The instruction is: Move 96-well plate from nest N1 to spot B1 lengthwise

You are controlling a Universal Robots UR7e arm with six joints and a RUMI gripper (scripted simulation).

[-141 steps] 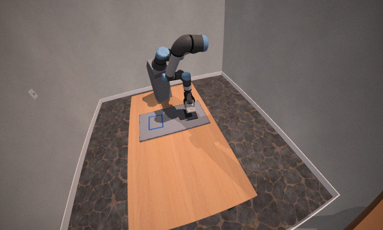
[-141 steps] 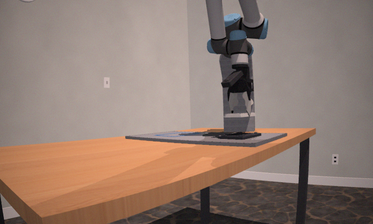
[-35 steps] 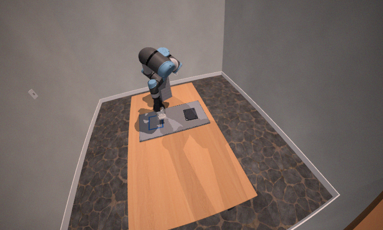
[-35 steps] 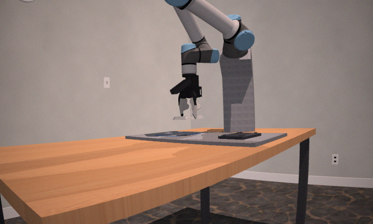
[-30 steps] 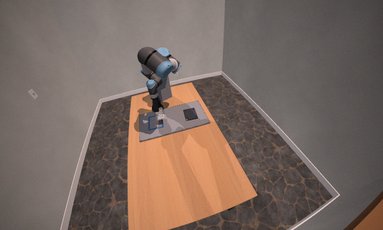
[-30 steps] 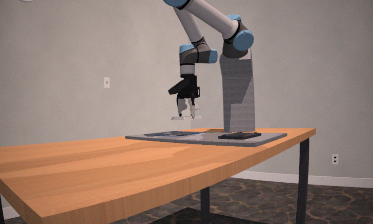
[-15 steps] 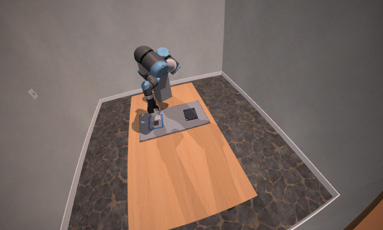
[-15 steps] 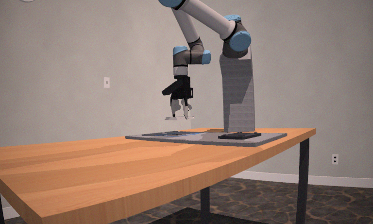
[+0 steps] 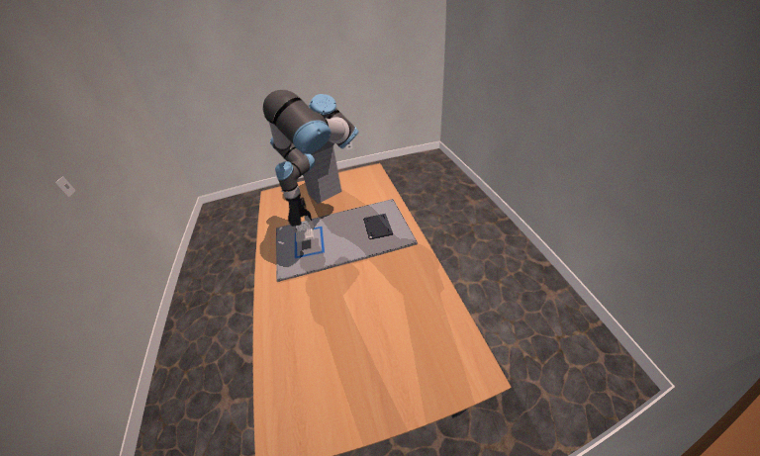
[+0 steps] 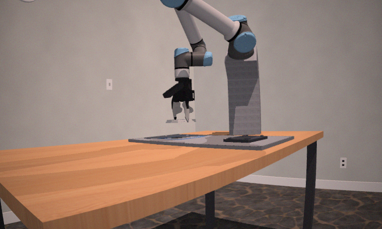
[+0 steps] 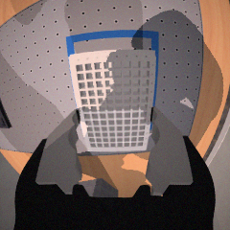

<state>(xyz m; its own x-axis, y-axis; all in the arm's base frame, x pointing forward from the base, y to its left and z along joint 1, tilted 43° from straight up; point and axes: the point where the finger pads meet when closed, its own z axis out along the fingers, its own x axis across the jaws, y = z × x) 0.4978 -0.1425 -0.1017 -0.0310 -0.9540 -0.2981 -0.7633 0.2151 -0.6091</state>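
My gripper (image 11: 115, 108) is shut on the white 96-well plate (image 11: 115, 101) and holds it level in the air above the grey perforated mat (image 9: 344, 238). In the wrist view the plate lies lengthwise over the blue taped outline B1 (image 11: 112, 38), which shows around its far end and sides. In the exterior view the plate (image 10: 180, 120) hangs well above the mat, under the gripper (image 10: 180, 114). In the top view the gripper (image 9: 302, 219) is over the blue outline (image 9: 309, 241). The black plate nest N1 (image 9: 377, 226) stands empty at the mat's right end and also shows in the exterior view (image 10: 244, 138).
The arm's grey pedestal (image 10: 243, 97) stands behind the mat on the wooden table (image 9: 358, 327). The mat's edge and the table's back edge lie close to the outline.
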